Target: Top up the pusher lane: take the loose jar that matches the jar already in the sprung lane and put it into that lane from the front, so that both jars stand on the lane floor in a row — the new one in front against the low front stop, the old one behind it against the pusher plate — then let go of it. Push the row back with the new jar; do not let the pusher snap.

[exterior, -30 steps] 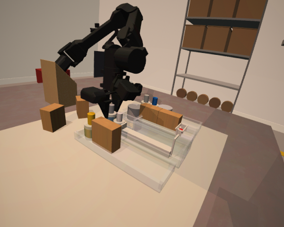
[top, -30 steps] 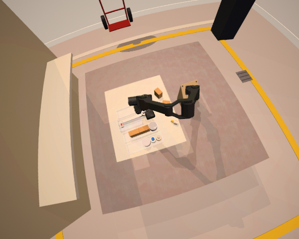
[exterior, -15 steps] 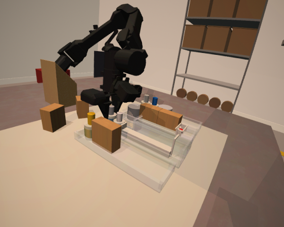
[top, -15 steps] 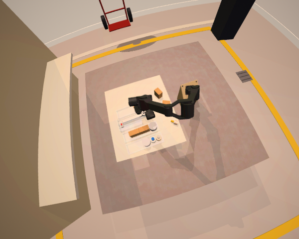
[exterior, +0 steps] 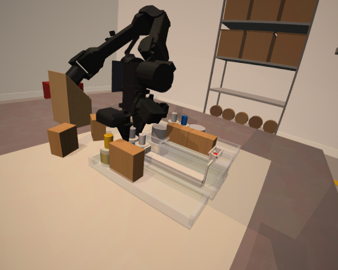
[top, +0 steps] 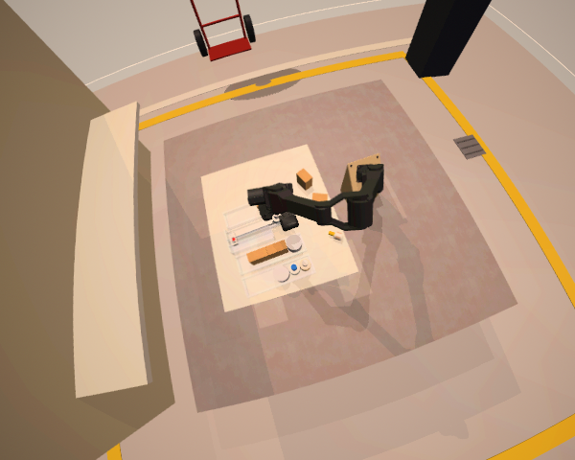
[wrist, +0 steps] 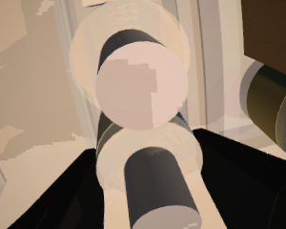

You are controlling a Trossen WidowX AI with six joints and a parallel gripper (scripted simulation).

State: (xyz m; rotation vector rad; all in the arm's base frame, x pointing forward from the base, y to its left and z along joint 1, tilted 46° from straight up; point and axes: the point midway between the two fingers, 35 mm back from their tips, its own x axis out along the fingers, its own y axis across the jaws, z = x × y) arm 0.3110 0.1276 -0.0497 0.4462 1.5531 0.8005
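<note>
My gripper (top: 277, 218) (exterior: 132, 138) (wrist: 145, 149) is shut on a jar with a pale lid and grey knob (exterior: 132, 133) (wrist: 152, 178); a sliver of blue body shows below the lid. It is upright, at the front end of the clear sprung lane (top: 252, 242). The old jar, with a similar pale lid and grey knob (exterior: 142, 138) (wrist: 142, 86), stands directly behind it, in front of the grey pusher plate (exterior: 147, 149). The lids overlap in the wrist view; whether the bodies touch is unclear. The front stop and the held jar's base are hidden, so I cannot tell if it rests on the floor.
A brown block (exterior: 127, 160) and a yellow-knobbed jar (exterior: 108, 140) stand in the lane on one side. Brown blocks (top: 267, 251) (exterior: 191, 136) and a grey round jar (top: 293, 242) (exterior: 159, 132) fill the other. A blue-knobbed jar (top: 293, 267) (exterior: 184, 120) stands beyond. Two loose blocks are near the arm.
</note>
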